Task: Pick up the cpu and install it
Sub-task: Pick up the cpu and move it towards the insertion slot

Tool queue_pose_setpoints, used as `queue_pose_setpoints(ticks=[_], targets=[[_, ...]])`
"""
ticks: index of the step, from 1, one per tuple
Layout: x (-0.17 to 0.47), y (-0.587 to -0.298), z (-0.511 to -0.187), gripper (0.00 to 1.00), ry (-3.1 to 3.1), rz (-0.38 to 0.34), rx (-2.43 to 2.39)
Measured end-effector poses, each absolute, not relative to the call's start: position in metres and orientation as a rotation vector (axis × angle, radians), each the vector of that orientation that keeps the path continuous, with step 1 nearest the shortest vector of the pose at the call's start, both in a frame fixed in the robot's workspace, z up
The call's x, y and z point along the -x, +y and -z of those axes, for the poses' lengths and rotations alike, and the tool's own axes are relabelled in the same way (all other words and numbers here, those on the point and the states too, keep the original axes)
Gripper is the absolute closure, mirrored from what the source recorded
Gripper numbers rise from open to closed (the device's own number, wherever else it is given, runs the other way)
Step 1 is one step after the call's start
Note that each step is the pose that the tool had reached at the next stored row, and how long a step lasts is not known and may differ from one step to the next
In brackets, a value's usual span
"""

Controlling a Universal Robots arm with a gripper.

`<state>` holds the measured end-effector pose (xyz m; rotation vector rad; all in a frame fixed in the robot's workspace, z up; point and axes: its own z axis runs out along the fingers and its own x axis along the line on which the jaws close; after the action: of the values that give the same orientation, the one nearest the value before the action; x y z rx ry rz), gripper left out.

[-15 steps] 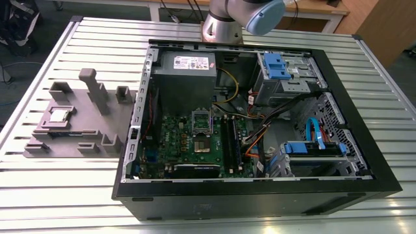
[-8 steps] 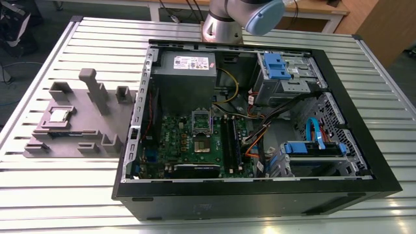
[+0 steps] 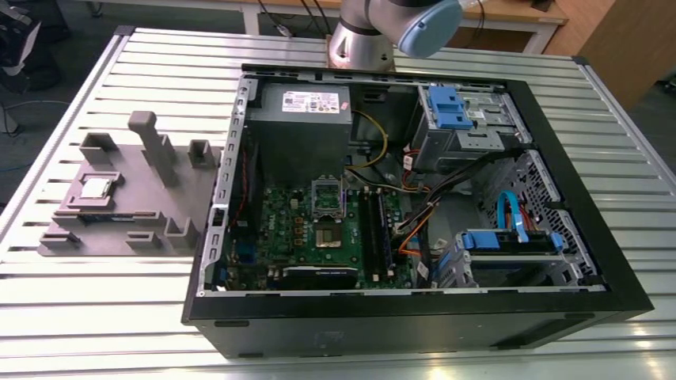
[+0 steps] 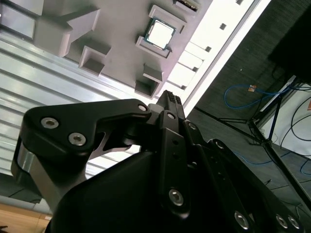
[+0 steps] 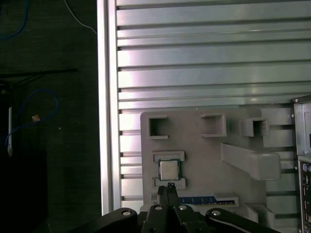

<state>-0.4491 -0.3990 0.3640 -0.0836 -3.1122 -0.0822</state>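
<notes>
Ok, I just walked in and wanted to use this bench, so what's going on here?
A robot arm is set to fit a chip into the open computer case on the table. The chip lies in its seat on the grey holder plate, at the exterior view's left of the case. In the first wrist view the hand is still high above the chip, shut and holding nothing. The socket on the board looks empty.
</notes>
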Motion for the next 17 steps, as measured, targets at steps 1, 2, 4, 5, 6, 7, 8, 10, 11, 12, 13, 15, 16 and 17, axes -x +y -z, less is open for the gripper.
queue_pose_setpoints(ticks=[1, 2, 4, 5, 6, 7, 8, 10, 11, 12, 13, 15, 16, 17], targets=[[0.4491, -0.3989, -0.3640, 0.90, -3.112, 0.082, 0.084], [0.4492, -0.3989, -0.3640, 0.90, -3.112, 0.082, 0.084], [0.4494, -0.3990, -0.3640, 0.90, -3.112, 0.082, 0.084], [0.4495, -0.3989, -0.3640, 0.90, -3.112, 0.082, 0.084], [0.4496, -0.3989, -0.3640, 0.90, -3.112, 0.082, 0.084], [0.4497, -0.3989, -0.3640, 0.90, -3.112, 0.082, 0.084], [0.4497, -0.3990, -0.3640, 0.90, -3.112, 0.082, 0.084], [0.4499, -0.3990, -0.3640, 0.89, -3.112, 0.082, 0.084], [0.4500, -0.3990, -0.3640, 0.84, -3.112, 0.082, 0.084], [0.4501, -0.3989, -0.3640, 0.84, -3.112, 0.082, 0.084], [0.4502, -0.3989, -0.3640, 0.77, -3.112, 0.082, 0.084], [0.4504, -0.3989, -0.3640, 0.71, -3.112, 0.082, 0.084], [0.4505, -0.3990, -0.3640, 0.65, -3.112, 0.082, 0.084], [0.4505, -0.3990, -0.3640, 0.59, -3.112, 0.082, 0.084]])
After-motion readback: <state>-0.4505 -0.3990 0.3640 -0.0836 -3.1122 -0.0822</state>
